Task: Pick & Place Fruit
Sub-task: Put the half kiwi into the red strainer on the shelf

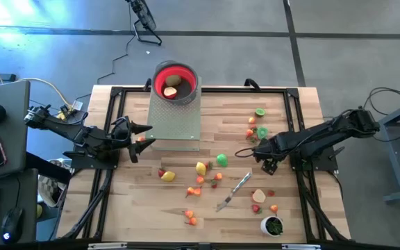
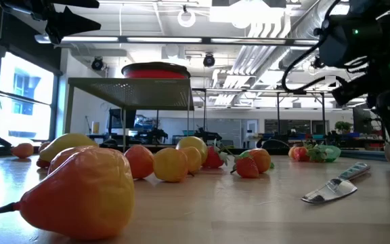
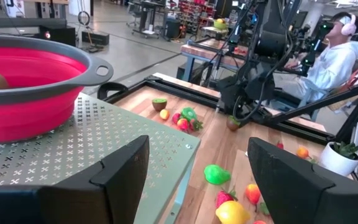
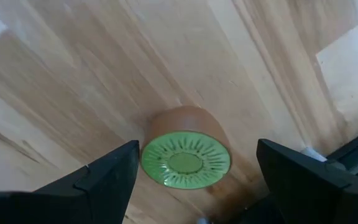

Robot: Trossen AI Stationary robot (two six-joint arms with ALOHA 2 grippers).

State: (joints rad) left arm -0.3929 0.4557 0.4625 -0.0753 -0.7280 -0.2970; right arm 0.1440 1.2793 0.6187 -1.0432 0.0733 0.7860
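Several small toy fruit pieces lie scattered on the wooden table: a yellow one (image 1: 201,167), a green one (image 1: 222,160), and red and orange ones (image 1: 190,217). My right gripper (image 4: 197,155) points down, open. Its fingers stand on either side of a kiwi half (image 4: 186,159) without touching it. The kiwi half rests on the table on its brown skin, green cut face up. In the high view my right gripper (image 1: 257,151) covers that kiwi half. My left gripper (image 3: 197,180) waits open and level beside the perforated stand (image 1: 175,118), which carries the red bowl (image 1: 176,82).
The red bowl holds a few fruit pieces (image 1: 171,90). A silver knife (image 1: 235,191) lies near the table's front right, with a white cup with green contents (image 1: 272,226) to its right. A black frame rail (image 1: 294,114) borders the table. A person (image 3: 337,56) sits beyond the table.
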